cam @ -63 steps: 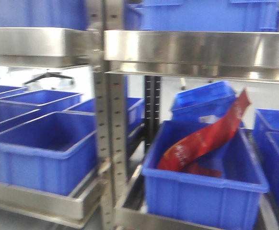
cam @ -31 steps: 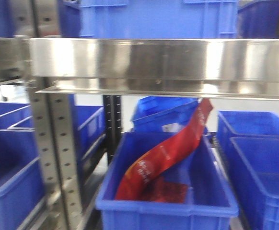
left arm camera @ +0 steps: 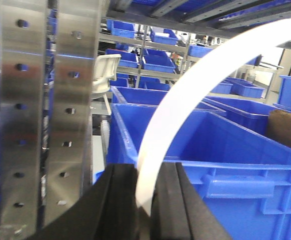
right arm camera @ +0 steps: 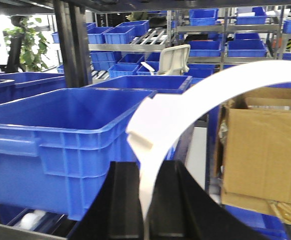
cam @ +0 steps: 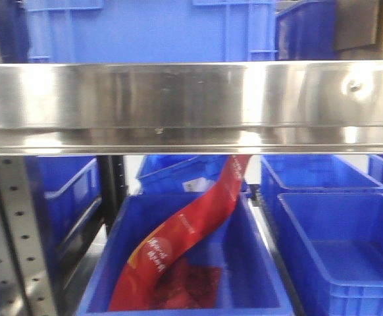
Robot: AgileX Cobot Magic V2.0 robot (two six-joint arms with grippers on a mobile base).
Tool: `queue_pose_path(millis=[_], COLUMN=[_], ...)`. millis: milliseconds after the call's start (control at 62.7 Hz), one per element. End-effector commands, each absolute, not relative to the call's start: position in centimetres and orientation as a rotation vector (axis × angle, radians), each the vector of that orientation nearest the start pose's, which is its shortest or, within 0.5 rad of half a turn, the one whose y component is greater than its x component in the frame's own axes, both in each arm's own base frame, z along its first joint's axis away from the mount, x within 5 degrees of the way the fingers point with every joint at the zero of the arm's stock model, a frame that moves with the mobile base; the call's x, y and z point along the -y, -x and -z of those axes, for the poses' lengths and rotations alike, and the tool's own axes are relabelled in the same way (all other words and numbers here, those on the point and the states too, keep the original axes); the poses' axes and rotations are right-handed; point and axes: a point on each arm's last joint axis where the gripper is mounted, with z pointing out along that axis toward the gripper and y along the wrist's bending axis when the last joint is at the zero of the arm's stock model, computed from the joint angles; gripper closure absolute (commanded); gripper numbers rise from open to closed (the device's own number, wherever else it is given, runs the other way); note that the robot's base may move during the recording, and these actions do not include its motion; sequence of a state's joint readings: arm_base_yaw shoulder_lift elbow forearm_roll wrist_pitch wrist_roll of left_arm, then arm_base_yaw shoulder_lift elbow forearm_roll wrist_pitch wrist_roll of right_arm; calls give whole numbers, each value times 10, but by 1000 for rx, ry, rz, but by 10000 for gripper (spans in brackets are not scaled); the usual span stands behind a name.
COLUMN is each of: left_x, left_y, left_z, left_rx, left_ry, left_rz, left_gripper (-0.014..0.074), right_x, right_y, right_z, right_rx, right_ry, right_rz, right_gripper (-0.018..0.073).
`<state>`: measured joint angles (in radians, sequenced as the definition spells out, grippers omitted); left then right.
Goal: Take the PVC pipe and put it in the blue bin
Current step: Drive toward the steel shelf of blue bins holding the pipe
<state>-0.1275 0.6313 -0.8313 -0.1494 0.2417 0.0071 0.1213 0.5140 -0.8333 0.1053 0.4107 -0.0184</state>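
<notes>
In the left wrist view my left gripper point(left arm camera: 144, 172) is shut on a white curved PVC pipe point(left arm camera: 185, 107) that arcs up and to the right, in front of a blue bin point(left arm camera: 245, 180). In the right wrist view my right gripper point(right arm camera: 144, 170) is shut on a white curved PVC strip point(right arm camera: 185, 107) with a stepped notch near the jaws; it arcs up to the right beside a large blue bin point(right arm camera: 50, 125). I cannot tell whether both hold the same piece. Neither gripper nor the pipe shows in the front view.
A steel shelf rail point(cam: 191, 99) crosses the front view, with a perforated upright point(cam: 14, 237) at the left. Below it a blue bin point(cam: 122, 224) holds a red bag point(cam: 185, 230); other blue bins point(cam: 336, 250) stand to the right. A cardboard box point(right arm camera: 260, 145) stands at the right.
The front view has swung right and closer. The bin with the red bag has shifted left and lower, and the shelf rail now sits lower across the frame.
</notes>
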Motion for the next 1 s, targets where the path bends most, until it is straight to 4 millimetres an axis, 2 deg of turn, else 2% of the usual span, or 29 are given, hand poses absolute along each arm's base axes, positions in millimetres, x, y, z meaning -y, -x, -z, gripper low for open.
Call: queue_pose_path(millis=[0, 989], left_x=[19, 19], left_y=[-117, -117], left_z=[-420, -420], left_rx=[-1496, -1496], left_ry=[-23, -23], left_rz=[244, 244], left_gripper=[707, 707], right_x=[-14, -14], right_y=[-84, -84], right_z=[-417, -417], right_rx=[-1548, -1548], right_ry=[72, 72], right_rz=[-182, -182], right_gripper=[727, 727])
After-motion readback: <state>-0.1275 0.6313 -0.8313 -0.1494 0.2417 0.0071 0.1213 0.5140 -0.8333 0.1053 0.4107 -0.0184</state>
